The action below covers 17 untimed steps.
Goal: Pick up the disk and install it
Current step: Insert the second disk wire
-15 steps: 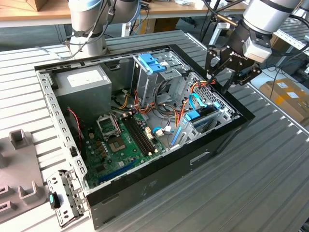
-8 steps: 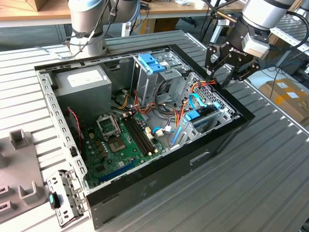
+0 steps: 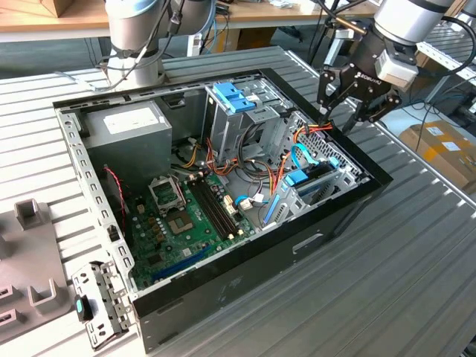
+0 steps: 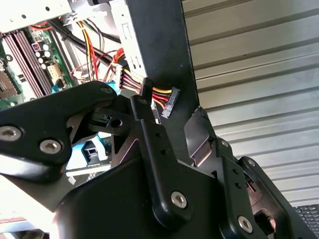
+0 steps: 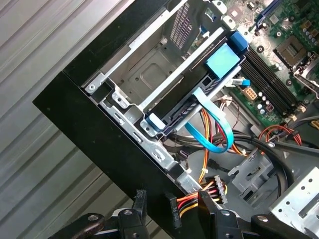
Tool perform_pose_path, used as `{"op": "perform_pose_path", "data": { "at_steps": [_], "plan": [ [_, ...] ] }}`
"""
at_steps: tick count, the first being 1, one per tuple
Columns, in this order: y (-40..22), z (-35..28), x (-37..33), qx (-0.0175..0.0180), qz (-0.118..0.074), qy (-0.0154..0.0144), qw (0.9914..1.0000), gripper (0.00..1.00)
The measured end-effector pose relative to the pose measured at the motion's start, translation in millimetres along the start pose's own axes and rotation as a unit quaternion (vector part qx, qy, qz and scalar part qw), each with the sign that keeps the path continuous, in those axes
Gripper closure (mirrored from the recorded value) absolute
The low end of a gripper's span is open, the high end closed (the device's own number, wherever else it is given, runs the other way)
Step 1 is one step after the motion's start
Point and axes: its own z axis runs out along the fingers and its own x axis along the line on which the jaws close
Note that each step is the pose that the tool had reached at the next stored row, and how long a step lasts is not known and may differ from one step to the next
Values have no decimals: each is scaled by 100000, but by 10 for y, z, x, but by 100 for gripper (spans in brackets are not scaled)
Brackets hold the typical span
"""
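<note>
The disk stands on edge in the low drive cage at the exterior view's right end of the open computer case. Its light blue carrier shows in the first wrist view. My gripper hangs open just above the case's wall on the exterior view's right, a little beyond the cage, with nothing held. In the first wrist view my gripper straddles the black case wall, and a loose power connector lies between the fingers. The second wrist view shows my gripper over that same connector.
A tall metal cage with a blue latch rises mid-case. The grey power supply and motherboard fill the exterior view's left side. A blue flat cable and orange wires loop beside the disk. The arm's base stands behind.
</note>
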Motion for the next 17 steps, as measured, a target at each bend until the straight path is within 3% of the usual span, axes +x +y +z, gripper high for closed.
{"op": "perform_pose_path", "data": {
  "at_steps": [8,17],
  "plan": [
    [-20,2,-15,-274,-4091,0,99916,47],
    [-23,-20,-15,-281,-4121,2,99915,47]
  ]
}}
